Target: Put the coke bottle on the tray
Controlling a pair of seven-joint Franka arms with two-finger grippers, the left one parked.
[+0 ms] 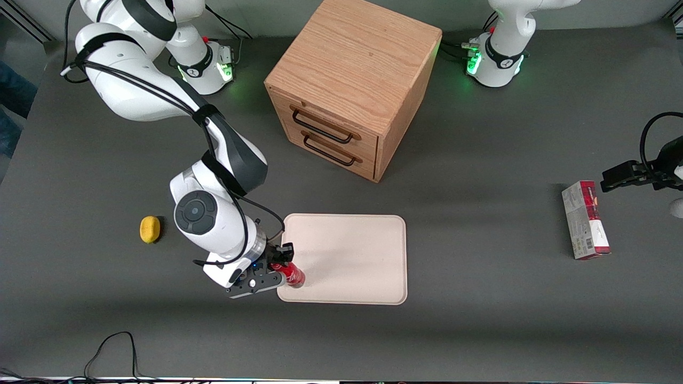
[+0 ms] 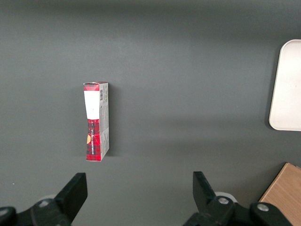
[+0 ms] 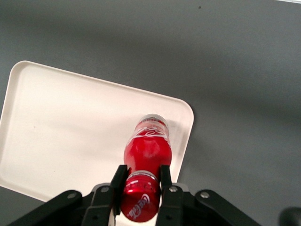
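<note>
Gripping the red, white-scripted bottle by its neck under the red cap, the gripper holds it upright at a corner of the cream tray, on a dark grey table.

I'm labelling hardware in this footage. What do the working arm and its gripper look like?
The right arm has glossy white rounded shells, dark grey joint sections, a round dark cap, and black cables strapped along it. Its gripper, at the tray's corner, is black with two slim fingers.

Front view looks steeply down on the table; both wrist views, close, share the tray.
</note>
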